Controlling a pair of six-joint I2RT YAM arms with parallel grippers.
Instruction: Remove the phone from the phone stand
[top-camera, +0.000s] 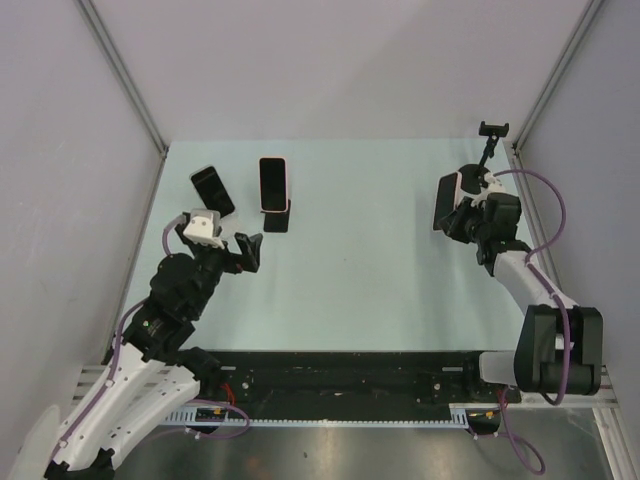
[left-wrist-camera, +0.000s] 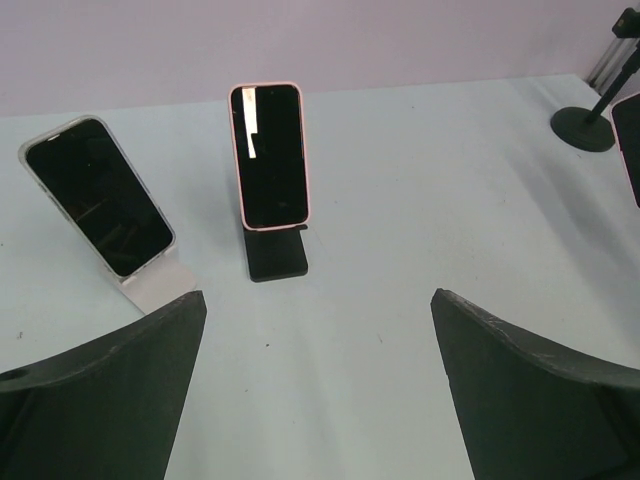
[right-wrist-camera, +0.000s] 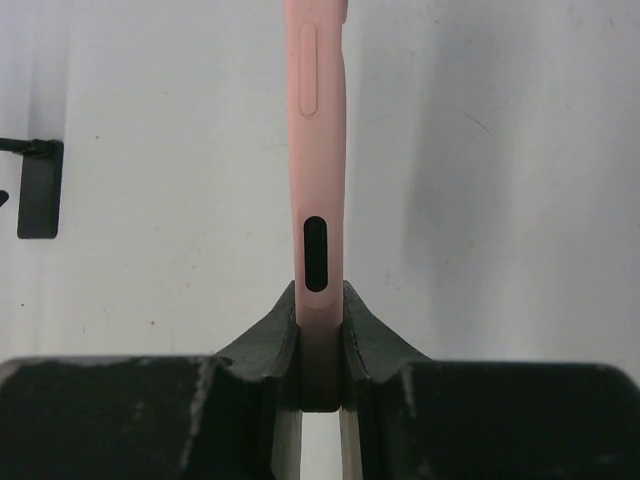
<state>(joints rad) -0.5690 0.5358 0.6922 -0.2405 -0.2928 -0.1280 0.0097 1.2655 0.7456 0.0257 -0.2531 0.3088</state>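
Observation:
My right gripper (top-camera: 452, 212) is shut on a pink-cased phone (top-camera: 442, 203) and holds it above the table at the right. In the right wrist view the phone (right-wrist-camera: 320, 150) is edge-on, its lower end pinched between the two fingers (right-wrist-camera: 272, 335). The black clamp phone stand (top-camera: 492, 137) stands behind it in the far right corner, its clamp holding nothing. My left gripper (top-camera: 249, 251) is open above the table's left side, with bare table between its fingers (left-wrist-camera: 130, 370).
A second pink-cased phone (left-wrist-camera: 268, 155) leans on a black stand (left-wrist-camera: 277, 255) at the back, left of the middle. A clear-cased phone (left-wrist-camera: 98, 195) leans on a white stand (left-wrist-camera: 158, 285) beside it. Grey walls enclose the table on three sides.

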